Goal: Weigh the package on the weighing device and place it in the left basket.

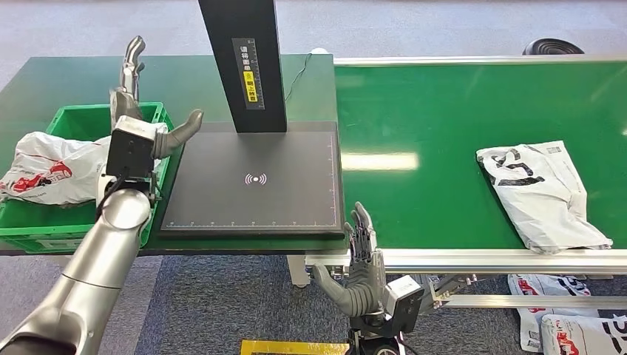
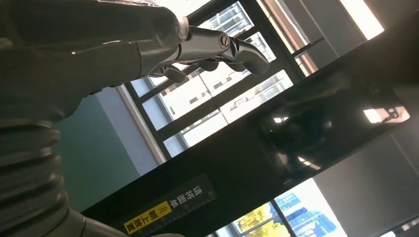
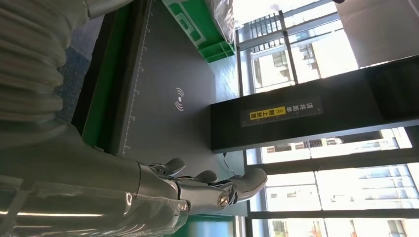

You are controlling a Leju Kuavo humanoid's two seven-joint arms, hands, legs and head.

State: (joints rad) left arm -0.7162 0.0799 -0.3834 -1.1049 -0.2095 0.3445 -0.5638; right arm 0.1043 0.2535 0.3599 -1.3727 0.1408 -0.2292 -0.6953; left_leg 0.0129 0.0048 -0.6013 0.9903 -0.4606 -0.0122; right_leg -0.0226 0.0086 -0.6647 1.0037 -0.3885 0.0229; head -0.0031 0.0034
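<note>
Right robot hand [image 1: 361, 259]: nearest the camera, raised at the front edge of the worktop, palm upright, fingers apart and holding nothing; it stands just beside the front right corner of the weighing device.
Left robot hand [image 1: 144, 122]: lifted over the near wall of the left basket, fingers stretched up and the thumb pointing toward the scale plate; it holds nothing.
Weighing device [image 1: 255, 181]: dark flat plate with a white signal mark at its middle and a black post rising from its back edge; nothing lies on the plate.
Package [image 1: 543, 192]: white plastic mailer with black print, lying flat and crumpled on the green conveyor [image 1: 414, 118], well apart from the scale and to the right of the right hand.
Left basket [image 1: 74, 122]: green crate at the left edge of the scale; a white bag with red print [image 1: 48, 170] already lies in it, drooping over the outer rim.
How the package will handle: it looks light, soft and slack, with a slippery film skin; it will likely sag and fold when lifted.
Where to take hold: judged best at the near left edge or a bunched fold, pinching film and contents together, since a flat press on top would likely slide.
Task stage: package not yet picked up or weighed.
</note>
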